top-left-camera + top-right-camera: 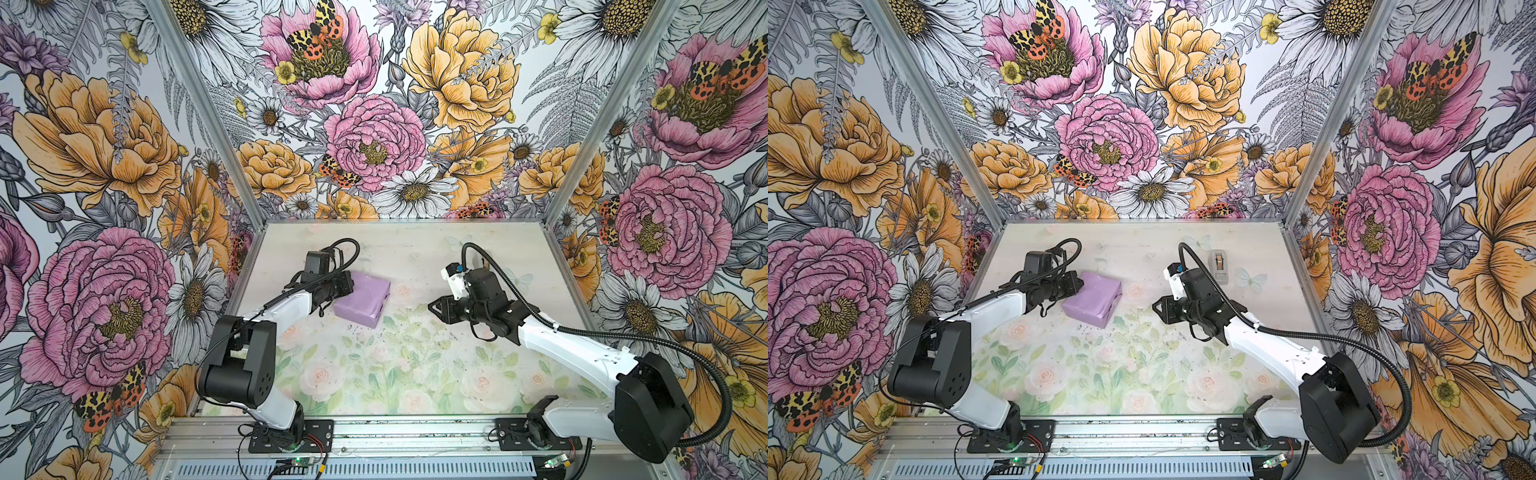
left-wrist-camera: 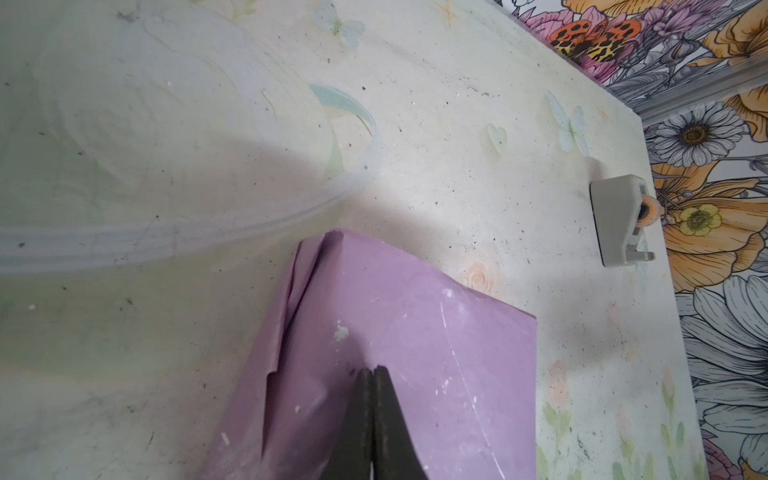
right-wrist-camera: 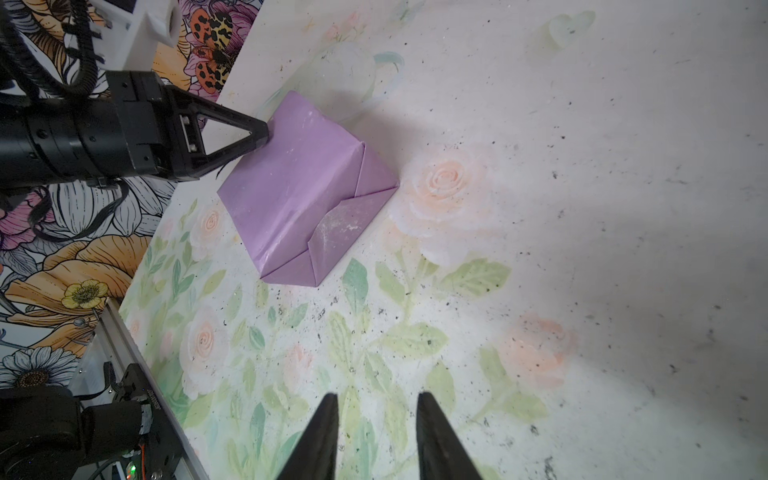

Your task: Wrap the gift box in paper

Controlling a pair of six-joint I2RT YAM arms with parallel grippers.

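The gift box, hidden inside folded glossy lilac paper (image 3: 299,195), is pinned by the closed left claw (image 3: 266,133); the half-open, empty right claw (image 3: 376,399) likely tapes next.

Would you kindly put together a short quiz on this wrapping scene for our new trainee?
1. Which claw's tips touch the paper: the left claw or the right claw?
2. True or false: the tape dispenser rests on top of the paper.
3. Fill in: the right claw's jaws stand ____.
Key: 1. The left claw. 2. False; it stands apart from the paper, on the table. 3. Open.
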